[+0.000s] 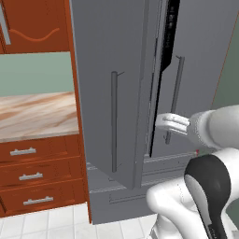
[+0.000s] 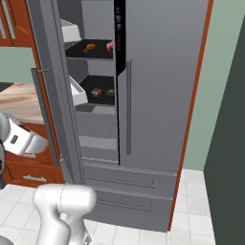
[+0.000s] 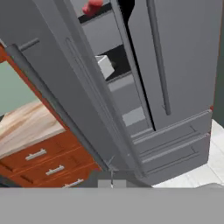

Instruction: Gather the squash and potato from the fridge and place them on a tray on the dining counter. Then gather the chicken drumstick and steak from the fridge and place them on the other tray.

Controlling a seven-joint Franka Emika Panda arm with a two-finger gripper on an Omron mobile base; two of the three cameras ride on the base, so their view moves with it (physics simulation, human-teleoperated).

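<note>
Arm reaching forward at about handle height, wrist level, the gripper [image 1: 161,122] pinched fully shut on nothing, poised on the outer, handle side of the open left door [image 1: 109,93] of the fridge [image 2: 158,95]. That door is swung out toward us, its long bar handle [image 1: 114,121] facing the room; the right door is closed, two drawers [image 2: 129,191] below.

To the left, red-brown cabinets with three drawers [image 1: 32,175] under a marbled wall counter [image 1: 37,114], pale green wall behind, white tile floor [image 2: 191,225].

Inside, black shelves. On the lower one, near its front edge, the potato [image 2: 96,92] sits just left of the dark green squash [image 2: 110,93], the two close together. Upper shelf: something small and orange [image 2: 89,47], and a red-pink item [image 2: 110,46] at the right edge, too small to tell. All of it lies deeper in and above the gripper, well apart from it.
</note>
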